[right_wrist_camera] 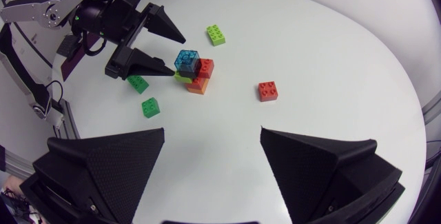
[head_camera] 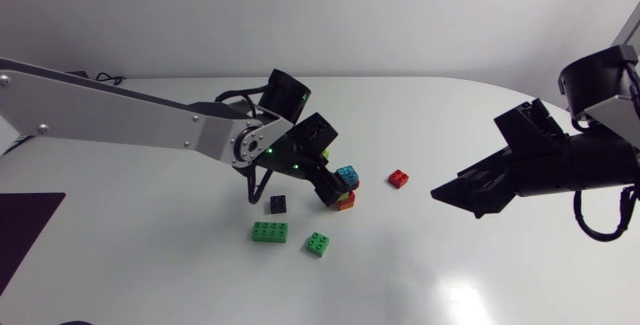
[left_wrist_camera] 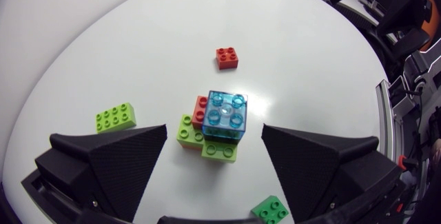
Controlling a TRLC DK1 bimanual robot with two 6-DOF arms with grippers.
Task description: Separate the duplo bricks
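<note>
Left claw (right_wrist_camera: 178, 54) wide, stacked bricks (left_wrist_camera: 224, 117) seemingly between

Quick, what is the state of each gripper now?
Left gripper: open, brick stack between its fingers.
Right gripper: open, holding nothing.

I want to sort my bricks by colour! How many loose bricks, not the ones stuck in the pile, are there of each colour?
green bricks: 2
red brick: 1
lime brick: 1
black brick: 1
Total: 5
</note>
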